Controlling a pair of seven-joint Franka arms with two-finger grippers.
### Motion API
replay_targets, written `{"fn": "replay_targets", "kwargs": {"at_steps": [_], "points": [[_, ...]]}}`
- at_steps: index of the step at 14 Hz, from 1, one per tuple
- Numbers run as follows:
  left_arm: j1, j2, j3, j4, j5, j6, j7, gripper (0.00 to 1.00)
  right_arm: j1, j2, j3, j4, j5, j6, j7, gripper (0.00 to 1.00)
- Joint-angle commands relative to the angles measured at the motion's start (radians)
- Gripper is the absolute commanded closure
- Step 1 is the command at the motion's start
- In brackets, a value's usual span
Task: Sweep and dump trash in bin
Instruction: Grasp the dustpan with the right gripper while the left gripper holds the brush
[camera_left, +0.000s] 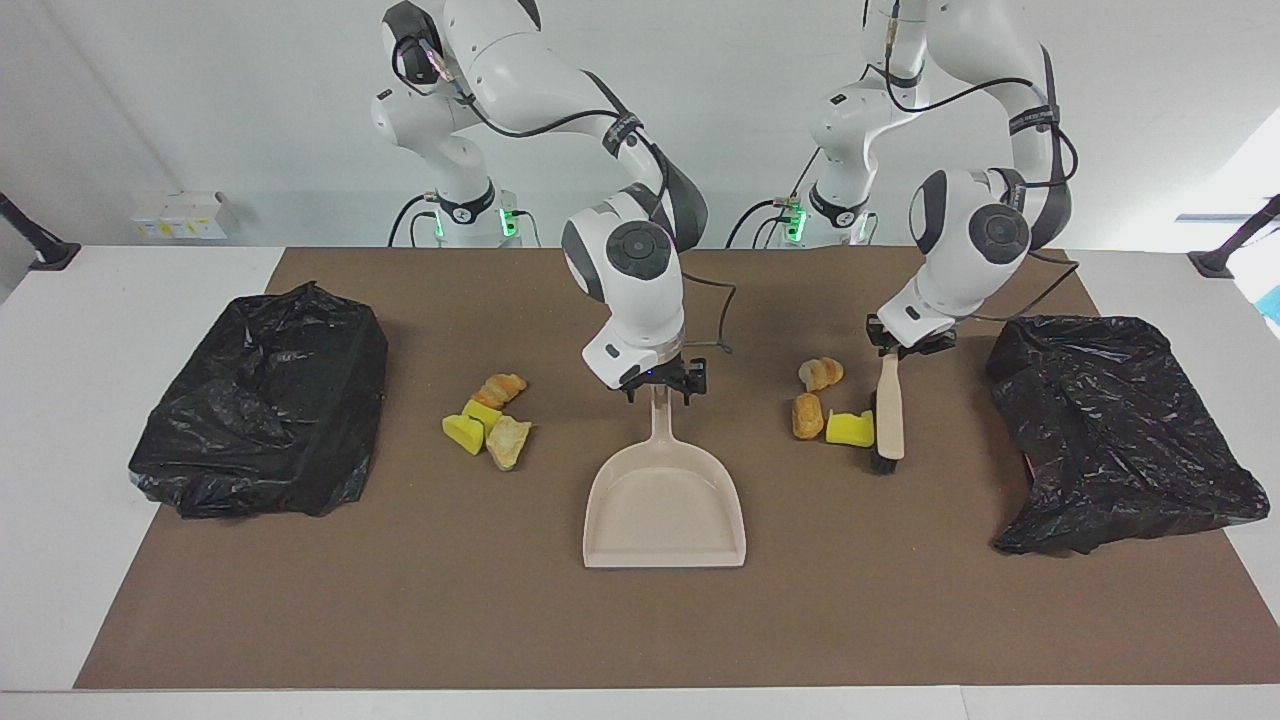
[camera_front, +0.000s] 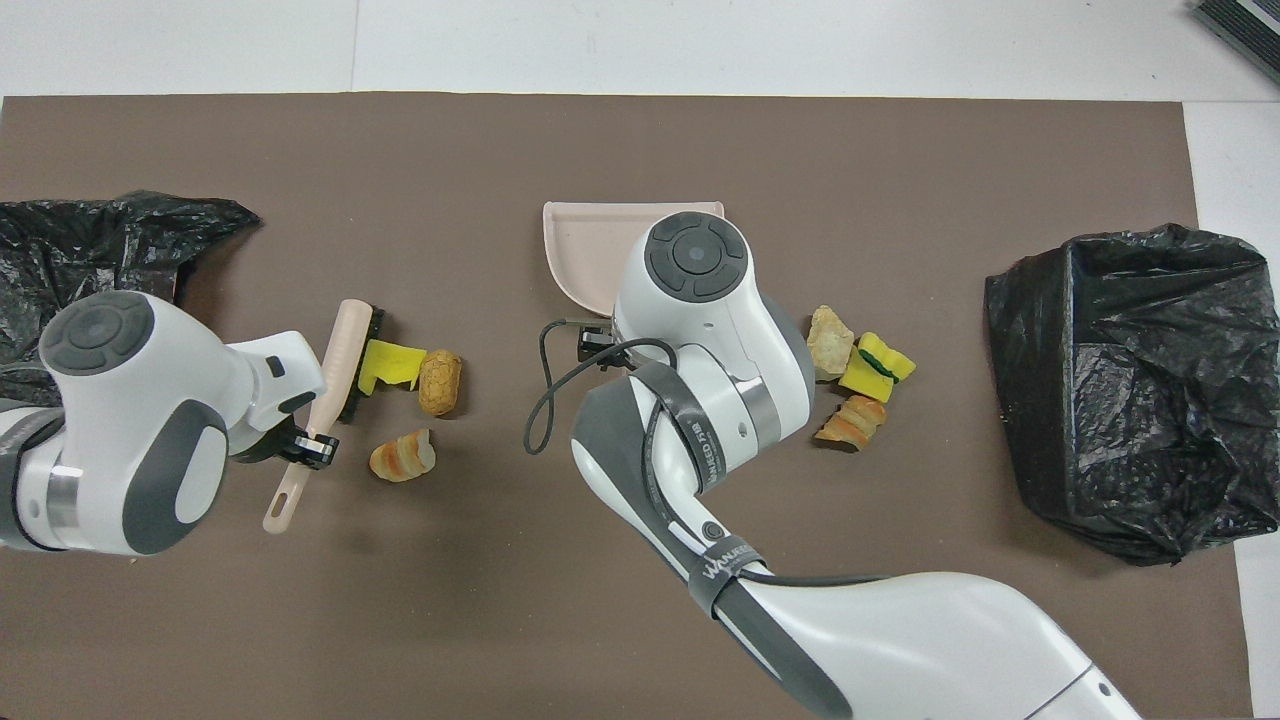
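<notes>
The trash lies in two clusters. Toward the left arm's end lie a yellow chunk (camera_left: 850, 428) and two bread lumps (camera_left: 807, 415) (camera_left: 820, 373). Toward the right arm's end lie a yellow chunk (camera_left: 468, 428) and two bread lumps (camera_left: 500, 388) (camera_left: 508, 442). My left gripper (camera_left: 893, 350) is shut on the beige brush (camera_left: 888, 405). The brush's dark bristles rest on the mat against the yellow chunk (camera_front: 390, 365). My right gripper (camera_left: 660, 388) is at the handle top of the beige dustpan (camera_left: 665, 505), which lies flat mid-table.
A bin lined with a black bag (camera_left: 265, 400) stands at the right arm's end of the brown mat. Another black-bagged bin (camera_left: 1110, 430) stands at the left arm's end. The right arm's wrist hides part of the dustpan (camera_front: 585, 245) in the overhead view.
</notes>
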Motion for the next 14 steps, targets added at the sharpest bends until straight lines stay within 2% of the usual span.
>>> {"fn": "replay_targets", "kwargs": {"at_steps": [1, 3, 4, 5, 9, 10, 11, 14], "points": [[-0.046, -0.026, 0.012, -0.008, 0.011, -0.021, 0.017, 1.0, -0.006, 0.004, 0.003, -0.016, 0.018, 0.029, -0.048, 0.34], [-0.03, -0.02, 0.013, 0.01, 0.008, -0.029, 0.018, 1.0, -0.006, 0.004, 0.003, -0.024, 0.021, 0.031, -0.073, 0.57], [-0.026, -0.019, 0.016, 0.014, 0.006, -0.024, 0.006, 1.0, -0.004, 0.002, 0.003, -0.025, 0.02, 0.029, -0.073, 0.76], [-0.011, -0.017, 0.016, 0.021, 0.006, -0.024, -0.004, 1.0, -0.002, 0.002, 0.003, -0.025, 0.02, 0.02, -0.072, 1.0], [0.021, -0.04, 0.018, 0.024, 0.004, -0.044, -0.145, 1.0, -0.005, -0.027, 0.003, -0.007, -0.023, -0.058, -0.108, 1.0], [0.021, -0.043, 0.016, 0.023, 0.004, -0.067, -0.203, 1.0, -0.016, -0.071, 0.003, -0.017, -0.014, -0.079, -0.163, 1.0], [0.018, -0.055, 0.016, 0.011, 0.006, -0.075, -0.245, 1.0, -0.042, -0.109, 0.003, -0.022, -0.005, -0.128, -0.3, 1.0], [0.004, -0.077, 0.015, -0.025, 0.004, -0.056, -0.256, 1.0, -0.134, -0.258, 0.002, -0.077, -0.002, -0.269, -0.574, 1.0]]}}
